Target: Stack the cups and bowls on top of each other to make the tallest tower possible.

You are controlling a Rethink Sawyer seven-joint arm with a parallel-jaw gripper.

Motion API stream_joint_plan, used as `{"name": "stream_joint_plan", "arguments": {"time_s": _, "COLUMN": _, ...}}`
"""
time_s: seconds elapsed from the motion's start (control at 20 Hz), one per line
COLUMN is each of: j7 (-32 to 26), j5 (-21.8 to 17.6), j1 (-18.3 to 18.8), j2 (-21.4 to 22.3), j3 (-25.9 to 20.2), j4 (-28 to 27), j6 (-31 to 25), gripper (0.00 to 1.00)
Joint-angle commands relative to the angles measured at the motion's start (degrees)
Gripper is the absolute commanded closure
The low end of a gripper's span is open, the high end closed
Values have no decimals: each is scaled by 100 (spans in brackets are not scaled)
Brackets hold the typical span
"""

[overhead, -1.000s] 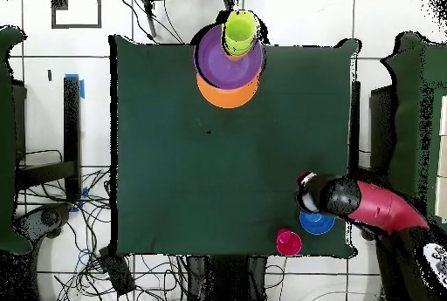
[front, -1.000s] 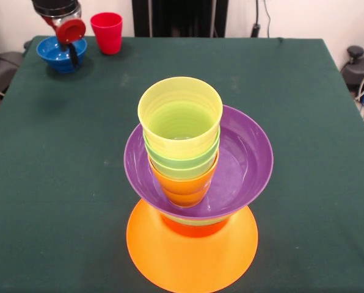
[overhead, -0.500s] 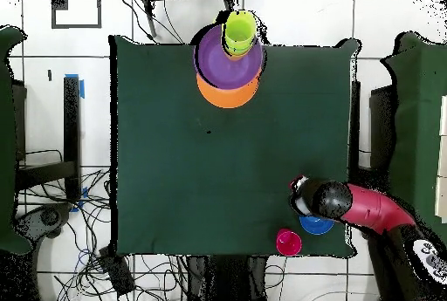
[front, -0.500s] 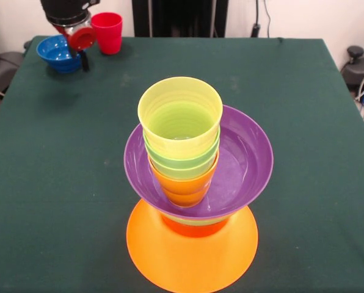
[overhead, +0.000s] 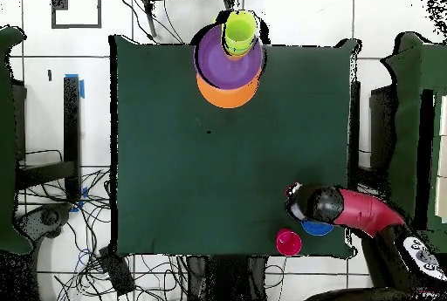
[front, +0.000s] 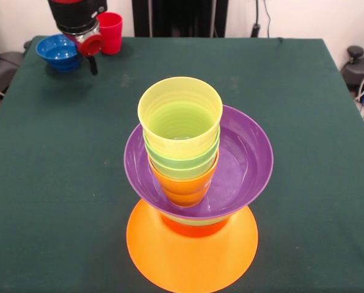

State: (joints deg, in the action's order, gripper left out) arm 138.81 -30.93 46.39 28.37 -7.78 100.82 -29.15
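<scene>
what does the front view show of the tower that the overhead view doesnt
Only the front view shows the tower's layers side-on: nested cups standing in the purple bowl, a red-orange bowl under it. Both views show the floor cables around the table. Both show the blue bowl, the red cup and the tool beside them.

Green table [overhead: 201, 158] seen from above. Tower [overhead: 229, 62] sits at its top edge: orange bowl [overhead: 229, 95] as base, purple bowl [overhead: 223, 62] over it, lime-yellow cup [overhead: 240, 29] on top. Well apart, near the bottom right corner, red cup [overhead: 289, 242] stands upright alone. Just beside it lies the blue bowl [overhead: 316, 227], partly covered by the red and black arm [overhead: 362, 213] reaching in from the right. Gripper [overhead: 295, 196] end is over the table, finger state unclear. Cables [overhead: 131, 271] on the floor below.
</scene>
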Motion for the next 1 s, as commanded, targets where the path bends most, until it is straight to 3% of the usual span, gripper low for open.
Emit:
{"name": "stream_joint_plan", "arguments": {"time_s": 0.05, "j7": -455, "j5": -492, "j1": -207, "j2": -308, "j3": -57, "j4": -278, "j6": 186, "gripper": 0}}
{"name": "stream_joint_plan", "arguments": {"time_s": 0.35, "j7": -620, "j5": -373, "j1": -100, "j2": -117, "j3": -237, "j4": -188, "j6": 69, "gripper": 0}}
{"name": "stream_joint_plan", "arguments": {"time_s": 0.6, "j7": -807, "j5": -171, "j1": 5, "j2": 369, "j3": -427, "j4": 60, "j6": -186, "gripper": 0}}
{"name": "stream_joint_plan", "arguments": {"time_s": 1.0, "j7": -894, "j5": 43, "j1": 115, "j2": 727, "j3": -700, "j4": 257, "j6": -372, "gripper": 0}}
